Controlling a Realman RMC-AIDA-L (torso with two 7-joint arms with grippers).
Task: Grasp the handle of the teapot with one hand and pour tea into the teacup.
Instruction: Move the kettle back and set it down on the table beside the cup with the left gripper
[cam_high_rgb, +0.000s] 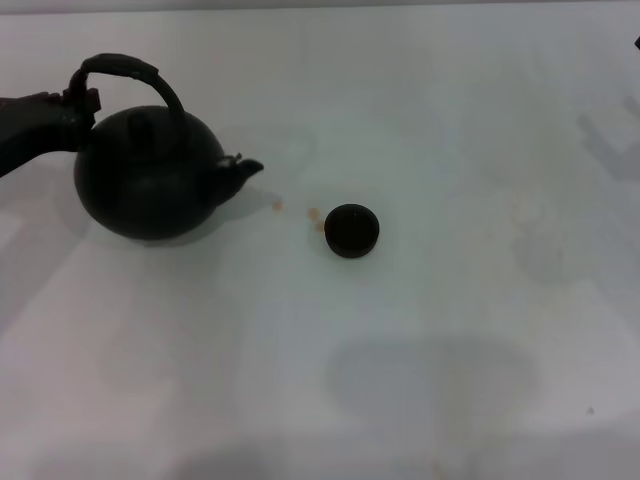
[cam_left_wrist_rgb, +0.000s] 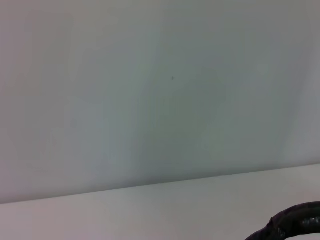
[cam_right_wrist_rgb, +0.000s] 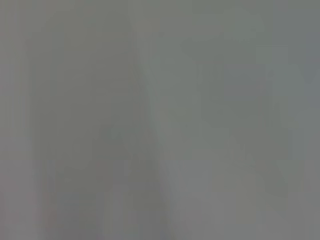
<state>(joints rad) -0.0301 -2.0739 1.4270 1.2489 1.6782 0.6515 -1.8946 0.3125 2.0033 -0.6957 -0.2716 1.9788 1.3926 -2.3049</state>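
No readable writing or brand anywhere. One teapot (cam_high_rgb: 150, 180) standing on the white table (cam_high_rgb: 450, 350), one teacup (cam_high_rgb: 351, 230) near its spout side, apart, with two small tan spots (cam_high_rgb: 297, 210) between. Left gripper (cam_high_rgb: 82, 108) at the handle (cam_high_rgb: 125, 68) base opposite the spout, arm cut off by the frame edge, grip impossible to tell; right gripper out of sight, its wrist view a grey blur.

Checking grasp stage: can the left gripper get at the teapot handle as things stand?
Probably yes. The left gripper is already at the handle, at its end away from the spout, nothing between; whether it grips is unclear.
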